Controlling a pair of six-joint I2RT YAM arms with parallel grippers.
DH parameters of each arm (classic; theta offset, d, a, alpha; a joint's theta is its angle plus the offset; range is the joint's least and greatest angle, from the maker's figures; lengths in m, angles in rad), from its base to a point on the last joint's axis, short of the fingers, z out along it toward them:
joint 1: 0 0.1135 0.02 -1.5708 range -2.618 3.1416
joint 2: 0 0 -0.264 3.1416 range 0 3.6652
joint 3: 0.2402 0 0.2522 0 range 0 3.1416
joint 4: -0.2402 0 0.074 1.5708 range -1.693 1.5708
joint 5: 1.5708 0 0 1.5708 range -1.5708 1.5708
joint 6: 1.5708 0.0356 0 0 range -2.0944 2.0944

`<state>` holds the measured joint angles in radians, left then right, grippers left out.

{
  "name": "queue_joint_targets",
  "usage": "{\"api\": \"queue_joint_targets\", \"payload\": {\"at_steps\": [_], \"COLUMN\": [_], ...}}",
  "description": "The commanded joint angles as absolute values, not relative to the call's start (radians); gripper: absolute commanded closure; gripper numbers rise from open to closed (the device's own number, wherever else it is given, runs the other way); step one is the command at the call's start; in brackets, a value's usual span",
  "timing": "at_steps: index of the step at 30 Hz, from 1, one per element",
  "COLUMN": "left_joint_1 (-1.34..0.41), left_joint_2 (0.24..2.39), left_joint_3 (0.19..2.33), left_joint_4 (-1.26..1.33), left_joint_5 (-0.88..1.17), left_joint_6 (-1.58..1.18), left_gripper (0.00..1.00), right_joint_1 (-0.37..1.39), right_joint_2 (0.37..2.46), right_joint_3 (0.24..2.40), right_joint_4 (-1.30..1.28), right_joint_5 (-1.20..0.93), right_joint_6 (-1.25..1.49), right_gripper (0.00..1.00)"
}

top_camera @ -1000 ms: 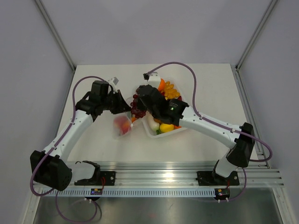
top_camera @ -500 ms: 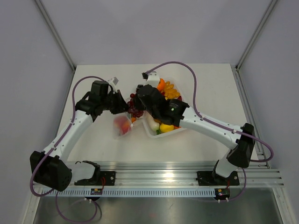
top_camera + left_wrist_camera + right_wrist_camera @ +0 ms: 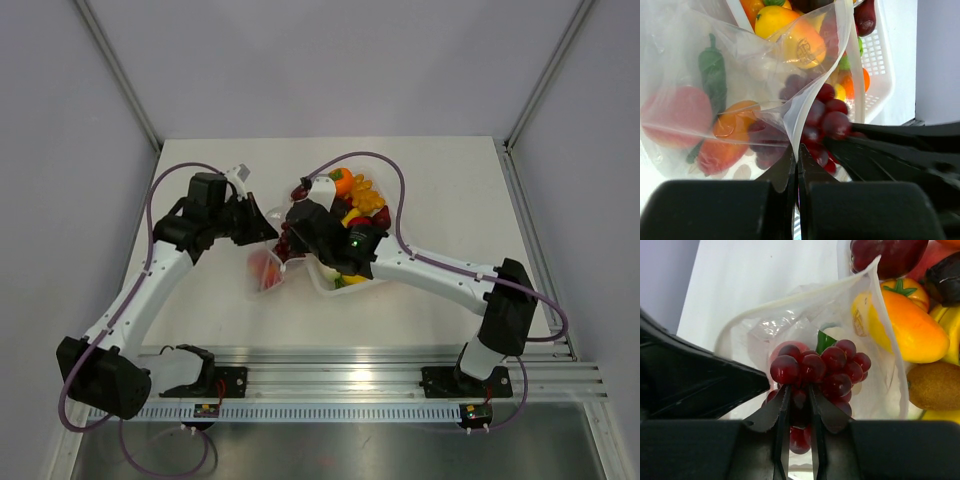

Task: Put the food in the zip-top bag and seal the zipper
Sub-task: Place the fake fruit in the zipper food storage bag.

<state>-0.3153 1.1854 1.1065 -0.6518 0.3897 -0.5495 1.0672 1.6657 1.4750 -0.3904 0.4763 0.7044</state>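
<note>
Right hand (image 3: 798, 390) farther left at bag (image 3: 757, 322) mouth, snug around grapes (image 3: 815, 365)

I can read no words or numbers from here. A round embossed stamp shows on the yellow fruit (image 3: 800, 42) above the left jaws, seen through the zip-top bag (image 3: 675, 45), and another on the orange piece (image 3: 727, 127) up-left of them. Both are illegible.

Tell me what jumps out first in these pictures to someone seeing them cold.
The bunch of glossy dark red toy grapes, clamped in the right gripper at the mouth of the clear crinkly plastic bag. Next, the left gripper pinching that bag's edge, with the white plastic tray of bright toy fruit just beyond.
</note>
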Motion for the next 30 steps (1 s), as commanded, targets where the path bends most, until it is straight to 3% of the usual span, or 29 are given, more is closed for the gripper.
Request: {"api": "queue_joint_targets", "payload": {"at_steps": [1,3,4,5,7,8,12,20,23,24,27,30], "left_joint_1": [-0.319,-0.319,-0.319,-0.319,-0.319,-0.319,-0.319,-0.319,-0.318,-0.318,-0.318,-0.318], "left_joint_2": [1.14,1.135,1.131,1.128,1.124,1.124,1.124,1.129,1.134,1.135,1.137,1.135], "left_joint_3": [1.173,1.177,1.178,1.18,1.18,1.18,1.178,1.175,1.184,1.187,1.195,1.204], "left_joint_4": [-0.627,-0.626,-0.627,-0.627,-0.635,-0.637,-0.646,-0.649,-0.652,-0.65,-0.661,-0.661], "left_joint_5": [0.428,0.434,0.436,0.436,0.426,0.423,0.405,0.368,0.368,0.367,0.361,0.359], "left_joint_6": [-0.551,-0.554,-0.554,-0.552,-0.551,-0.548,-0.542,-0.526,-0.528,-0.526,-0.523,-0.522], "left_gripper": [1.0,1.0,1.0,1.0,1.0,1.0,1.0,1.0,1.0,1.0,1.0,1.0], "right_joint_1": [1.08,1.08,1.08,1.08,1.08,1.08,1.08,1.077,1.039,1.016,0.977,0.948], "right_joint_2": [1.686,1.707,1.716,1.726,1.743,1.741,1.633,1.416,1.402,1.405,1.414,1.453], "right_joint_3": [1.48,1.492,1.502,1.525,1.555,1.572,1.534,1.398,1.367,1.358,1.309,1.281], "right_joint_4": [-0.351,-0.357,-0.37,-0.377,-0.423,-0.448,-0.434,-0.445,-0.504,-0.518,-0.523,-0.509], "right_joint_5": [0.465,0.436,0.43,0.416,0.391,0.385,0.394,0.563,0.545,0.531,0.416,0.304], "right_joint_6": [0.721,0.707,0.706,0.697,0.669,0.658,0.643,0.588,0.603,0.606,0.609,0.601], "right_gripper": [0.86,0.85,0.79,0.69,0.31,0.26,0.26,0.34,0.3,0.22,0.14,0.14]}}
